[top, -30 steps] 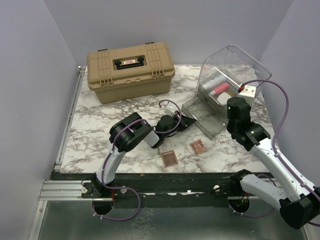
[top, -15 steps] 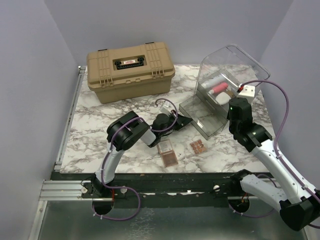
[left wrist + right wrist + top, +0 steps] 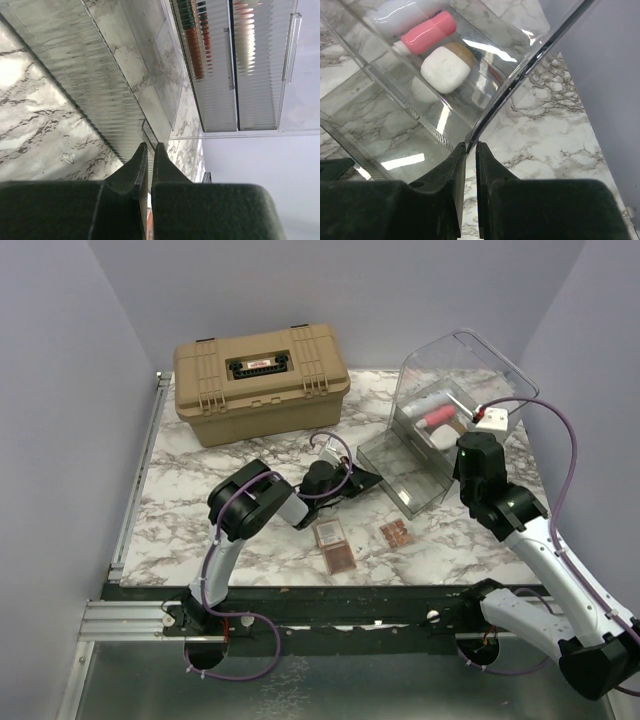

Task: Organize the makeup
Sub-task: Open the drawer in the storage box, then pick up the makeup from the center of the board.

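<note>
The clear bin [image 3: 470,365] stands at the back right with a ribbed drawer [image 3: 410,478] pulled out toward the middle. My left gripper [image 3: 368,482] [image 3: 149,146] is shut on the drawer's front lip. My right gripper [image 3: 470,445] [image 3: 470,146] pinches the bin's clear side wall [image 3: 520,75], with only a slit between its jaws. Inside lie a pink tube [image 3: 429,31], a white tube [image 3: 395,12] and a white oval piece [image 3: 446,69]. Red and black pencils [image 3: 196,40] show through a drawer front. Two eyeshadow palettes [image 3: 330,533] [image 3: 341,560] [image 3: 396,533] lie on the marble near the front.
A large tan hard case [image 3: 260,380] sits shut at the back left. Purple walls close in both sides and the back. A metal rail [image 3: 140,490] runs along the table's left edge. Cables loop off both wrists.
My left arm's upper links have swung slightly left. My right wrist has turned slightly. The drawer has slid slightly left; the makeup on the table has not visibly moved.
</note>
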You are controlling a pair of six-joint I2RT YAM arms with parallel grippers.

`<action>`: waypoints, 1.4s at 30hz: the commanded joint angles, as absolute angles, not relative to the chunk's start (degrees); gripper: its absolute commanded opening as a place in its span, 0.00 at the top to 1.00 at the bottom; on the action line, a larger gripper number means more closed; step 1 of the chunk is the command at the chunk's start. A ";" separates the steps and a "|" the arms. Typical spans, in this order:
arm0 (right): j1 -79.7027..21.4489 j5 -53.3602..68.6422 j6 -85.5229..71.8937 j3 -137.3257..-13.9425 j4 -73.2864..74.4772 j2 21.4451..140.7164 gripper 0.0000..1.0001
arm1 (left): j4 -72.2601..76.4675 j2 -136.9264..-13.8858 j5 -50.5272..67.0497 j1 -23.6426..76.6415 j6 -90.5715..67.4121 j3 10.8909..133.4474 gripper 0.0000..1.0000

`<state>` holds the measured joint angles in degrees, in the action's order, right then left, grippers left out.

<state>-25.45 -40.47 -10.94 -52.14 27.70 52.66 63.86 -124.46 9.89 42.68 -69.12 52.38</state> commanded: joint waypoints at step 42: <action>-25.54 -6.27 -16.31 -69.73 50.09 44.89 0.16 | 37.21 -81.91 -7.46 37.97 -46.75 31.00 0.43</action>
